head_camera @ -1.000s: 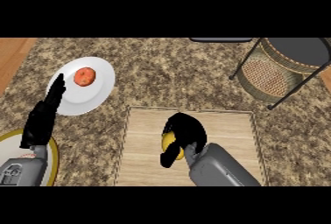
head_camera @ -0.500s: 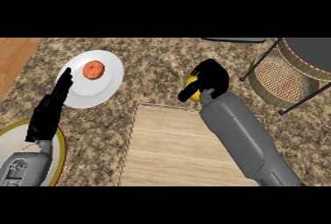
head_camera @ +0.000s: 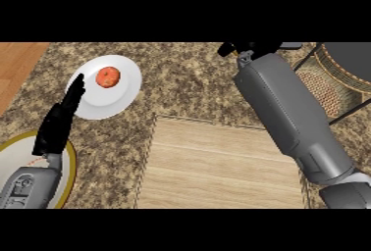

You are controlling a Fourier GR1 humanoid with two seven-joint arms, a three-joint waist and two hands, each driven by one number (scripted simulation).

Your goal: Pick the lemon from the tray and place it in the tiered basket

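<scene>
The right hand (head_camera: 250,47) is reaching far forward, still left of the basket (head_camera: 334,81); its fingers and the lemon are mostly hidden, so I cannot tell. The tray (head_camera: 217,166) is showing no lemon. Placing remains. The left hand (head_camera: 62,117) is resting, fingers straight.

- No readable text, labels, brands, numbers or signs appear on anything in the head view
- The surfaces near the left hand (head_camera: 62,120) and the right hand (head_camera: 250,48) carry no writing
</scene>
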